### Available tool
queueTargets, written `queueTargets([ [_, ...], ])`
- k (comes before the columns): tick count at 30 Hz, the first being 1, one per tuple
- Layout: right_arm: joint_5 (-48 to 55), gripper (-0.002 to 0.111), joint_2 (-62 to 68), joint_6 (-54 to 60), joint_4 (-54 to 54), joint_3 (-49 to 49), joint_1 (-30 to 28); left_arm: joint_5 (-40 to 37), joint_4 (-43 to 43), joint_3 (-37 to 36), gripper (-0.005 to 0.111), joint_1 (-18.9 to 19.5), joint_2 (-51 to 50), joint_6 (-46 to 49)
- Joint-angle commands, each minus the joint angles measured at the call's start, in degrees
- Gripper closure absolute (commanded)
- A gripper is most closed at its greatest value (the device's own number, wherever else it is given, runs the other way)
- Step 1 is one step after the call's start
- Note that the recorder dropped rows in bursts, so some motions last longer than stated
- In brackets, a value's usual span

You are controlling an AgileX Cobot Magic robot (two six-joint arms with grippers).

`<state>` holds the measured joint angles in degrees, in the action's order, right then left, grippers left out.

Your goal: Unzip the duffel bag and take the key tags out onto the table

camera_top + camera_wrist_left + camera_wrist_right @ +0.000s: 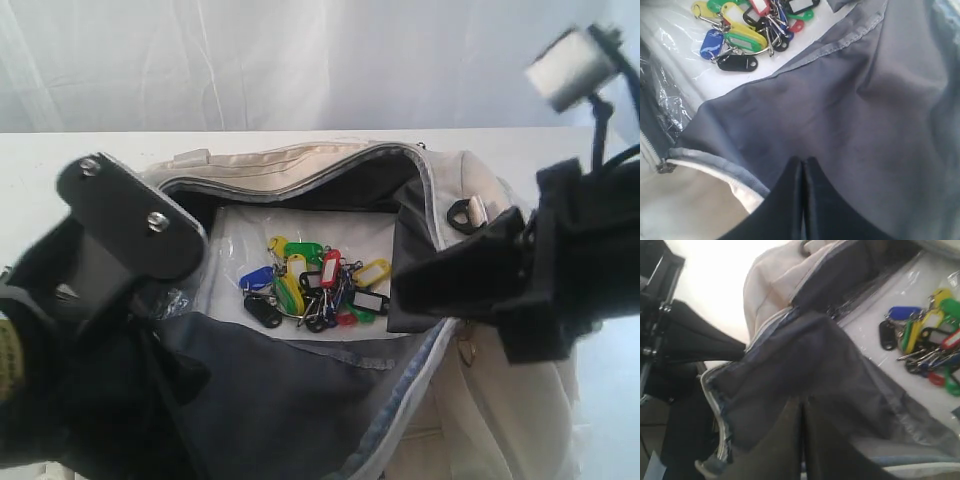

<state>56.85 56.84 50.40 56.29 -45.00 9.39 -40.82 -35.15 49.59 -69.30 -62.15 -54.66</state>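
Note:
The cream duffel bag (300, 160) lies unzipped on the white table (60, 160), its mouth gaping wide. The key tags (315, 285), a bright bunch on rings, rest on the bag's floor. They also show in the left wrist view as key tags (752, 30) and in the right wrist view as key tags (927, 347). My left gripper (802, 160) is shut, its tips pinched on the near flap of dark grey lining (840, 100). My right gripper (802, 399) is shut too, with grey lining (805, 360) bunched at its tips. In the exterior view the right gripper (395, 295) points in from the bag's right edge.
A white base panel under clear plastic (300, 225) covers the bag's floor beneath the tags. A black D-ring (460, 215) sits on the bag's right end. A zipper end (664, 166) shows at the cream edge. The left arm (130, 225) looms over the bag's left side.

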Motion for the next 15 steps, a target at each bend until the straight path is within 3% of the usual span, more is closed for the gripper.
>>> queueTargets([
  [1,-2.7,0.108,2.2,0.8,0.6,4.1,5.3,0.6,-1.7,0.2,0.107,0.0,-4.6,-0.8],
  [5,-2.5,0.108,5.2,-4.0,-2.0,6.1,9.9,-3.1,-2.6,0.2,0.107,0.1,-7.6,-0.8],
  [9,-1.5,0.108,6.6,-21.4,-18.8,6.1,12.9,-10.9,-1.6,0.2,0.107,1.5,-9.3,-0.8],
  [15,1.7,0.108,6.3,-34.9,-30.3,6.1,13.5,-11.2,0.5,-4.2,0.107,1.9,-9.2,-0.7],
])
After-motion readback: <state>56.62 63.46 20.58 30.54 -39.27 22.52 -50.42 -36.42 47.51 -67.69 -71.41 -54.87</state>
